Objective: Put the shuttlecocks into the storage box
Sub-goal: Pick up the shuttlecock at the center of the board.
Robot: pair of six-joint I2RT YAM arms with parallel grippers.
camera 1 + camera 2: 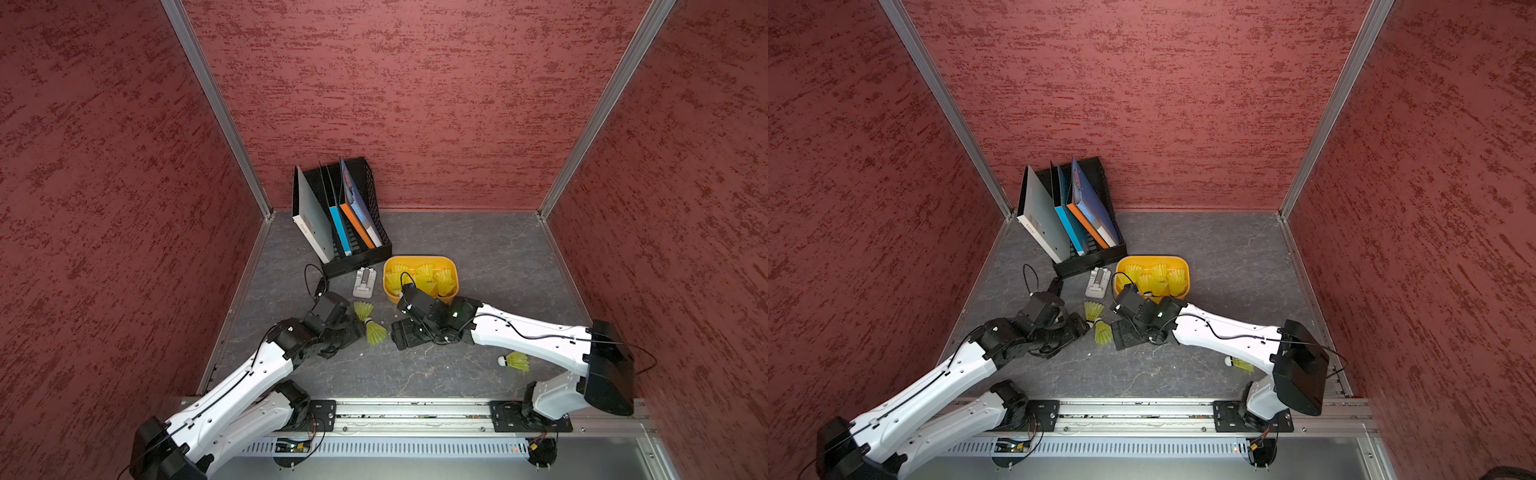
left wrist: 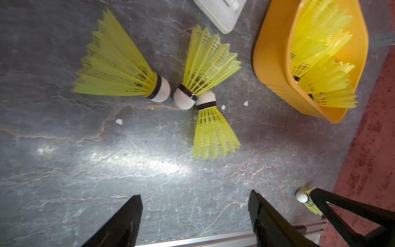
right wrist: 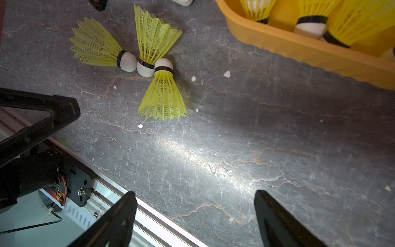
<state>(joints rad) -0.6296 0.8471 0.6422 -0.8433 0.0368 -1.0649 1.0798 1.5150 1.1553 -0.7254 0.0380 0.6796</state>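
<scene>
While three shuttlecocks (image 2: 183,100) lie tip-to-tip, left fingers (image 2: 121,222) and right fingers (image 3: 275,218) spread, empty

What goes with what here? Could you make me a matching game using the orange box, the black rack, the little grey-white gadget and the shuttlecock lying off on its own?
Things:
1. storage box
2. black rack
3. grey-white device
4. lone shuttlecock

Places or states:
A. lies by itself beside the right arm
B. holds leaning books
C. holds several shuttlecocks
D. sits beside the box, just in front of the rack

Pairs: 1-C, 2-B, 3-D, 4-A
</scene>
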